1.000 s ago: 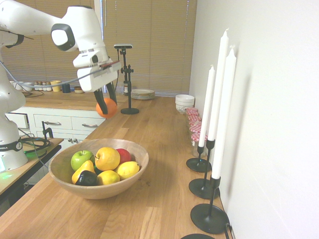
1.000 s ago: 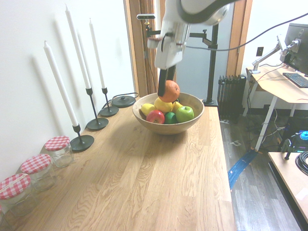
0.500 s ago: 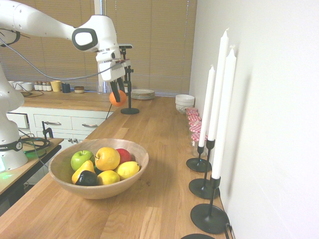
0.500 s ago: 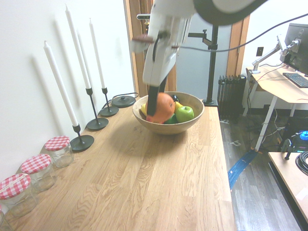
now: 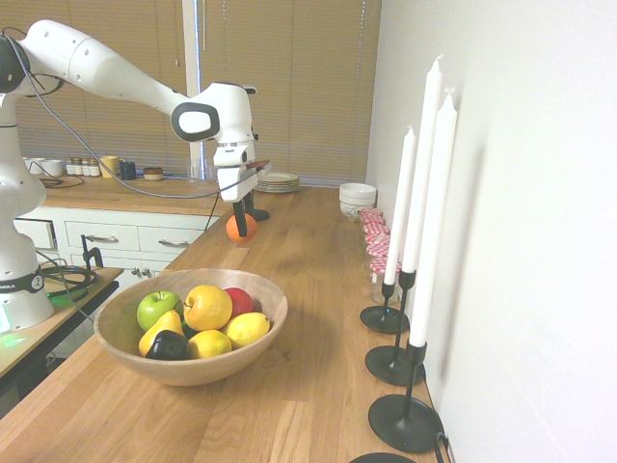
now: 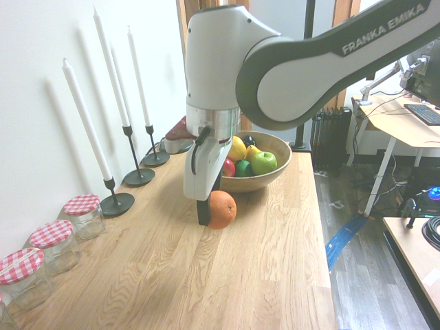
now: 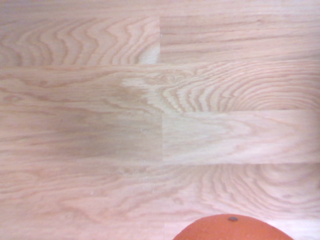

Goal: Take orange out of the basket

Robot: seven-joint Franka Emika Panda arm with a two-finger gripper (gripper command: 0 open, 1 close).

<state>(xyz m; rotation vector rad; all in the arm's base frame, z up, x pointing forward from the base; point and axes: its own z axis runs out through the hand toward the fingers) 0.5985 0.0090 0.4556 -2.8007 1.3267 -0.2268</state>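
The orange [image 5: 240, 230] is outside the basket, in the air above the wooden countertop [image 5: 308, 251] beyond the bowl. My gripper [image 5: 239, 223] is shut on the orange [image 6: 223, 209], with one dark finger [image 6: 203, 212] showing beside the fruit. The orange hangs clear of the wood. In the wrist view the orange [image 7: 232, 230] rises from the bottom edge over bare wood. The basket [image 5: 193, 371], a wide wooden bowl [image 6: 269, 180], holds a green apple [image 5: 156, 308], a red apple and several yellow fruits.
Three white candles in black holders [image 5: 405, 422] line the wall. Jars with red checked lids [image 6: 82, 214] stand further along it. White bowls [image 5: 357, 197] and stacked plates [image 5: 277, 180] sit at the counter's far end. The counter edge [image 6: 323, 261] drops to the floor.
The arm has carried the orange away from above the basket and lowered it toward the countertop beyond the bowl. The grip has stayed shut on the fruit.
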